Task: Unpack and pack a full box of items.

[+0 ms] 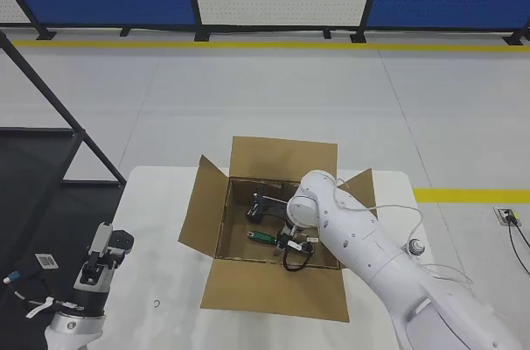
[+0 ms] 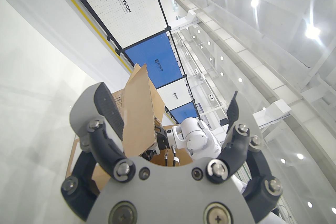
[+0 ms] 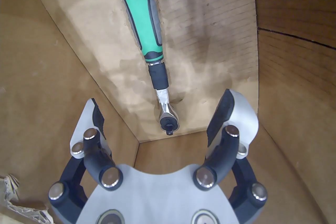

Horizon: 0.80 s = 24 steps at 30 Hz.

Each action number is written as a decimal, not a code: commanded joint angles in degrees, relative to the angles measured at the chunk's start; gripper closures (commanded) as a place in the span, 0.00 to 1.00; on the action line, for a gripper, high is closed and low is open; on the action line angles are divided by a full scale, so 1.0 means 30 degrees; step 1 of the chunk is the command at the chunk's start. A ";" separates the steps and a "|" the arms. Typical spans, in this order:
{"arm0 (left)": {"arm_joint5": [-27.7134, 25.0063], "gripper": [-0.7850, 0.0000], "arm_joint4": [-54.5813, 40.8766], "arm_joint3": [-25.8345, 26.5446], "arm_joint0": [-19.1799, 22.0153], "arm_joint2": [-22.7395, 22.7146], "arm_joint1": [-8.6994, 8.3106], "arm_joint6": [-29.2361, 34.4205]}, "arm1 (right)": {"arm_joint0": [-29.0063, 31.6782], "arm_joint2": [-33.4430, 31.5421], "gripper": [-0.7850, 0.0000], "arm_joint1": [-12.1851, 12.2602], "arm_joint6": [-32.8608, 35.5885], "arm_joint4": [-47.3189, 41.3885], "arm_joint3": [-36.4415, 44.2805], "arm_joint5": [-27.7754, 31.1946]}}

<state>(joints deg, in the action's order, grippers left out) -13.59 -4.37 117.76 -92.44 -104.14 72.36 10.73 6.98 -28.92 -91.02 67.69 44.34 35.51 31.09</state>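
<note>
An open cardboard box (image 1: 247, 289) stands mid-table with its flaps spread out. On its floor lies a ratchet wrench (image 3: 147, 30) with a green and grey handle, seen in the top view as a green tool (image 1: 261, 236). The dark shape farther back inside is part of my right arm. My right gripper (image 3: 160, 114) hangs open inside the box, just above the ratchet's chrome head (image 3: 169, 122), nothing between its fingers. My left gripper (image 2: 170, 109) is open and empty at the table's near left corner, tilted upward, with the box flap (image 2: 139, 114) beyond it.
The white table (image 1: 160, 262) has bare surface left of the box. A small grey object (image 1: 414, 247) sits by the table's right edge. A black frame (image 1: 64, 166) stands off the table's left. The box's rim is torn near my right gripper.
</note>
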 commanded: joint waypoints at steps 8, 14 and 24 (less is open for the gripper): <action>0.0000 0.00 0.0000 0.0000 0.0000 0.0000 0.0000 0.0000 | 0.0354 0.0098 0.00 0.0028 -0.0634 0.0550 0.0335 -0.0268; 0.0000 0.00 0.0000 0.0000 0.0000 0.0000 0.0000 0.0000 | 0.0512 0.0219 0.00 -0.0126 -0.1267 0.0844 -0.0099 0.0140; 0.0000 0.00 0.0000 0.0000 0.0000 0.0000 0.0000 0.0000 | 0.0559 0.0288 0.42 -0.0500 -0.2955 0.1288 -0.1505 0.0201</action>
<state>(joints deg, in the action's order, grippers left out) -13.59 -4.37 117.76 -92.44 -104.14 72.36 10.73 8.68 -28.10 -92.41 58.76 48.25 31.34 31.54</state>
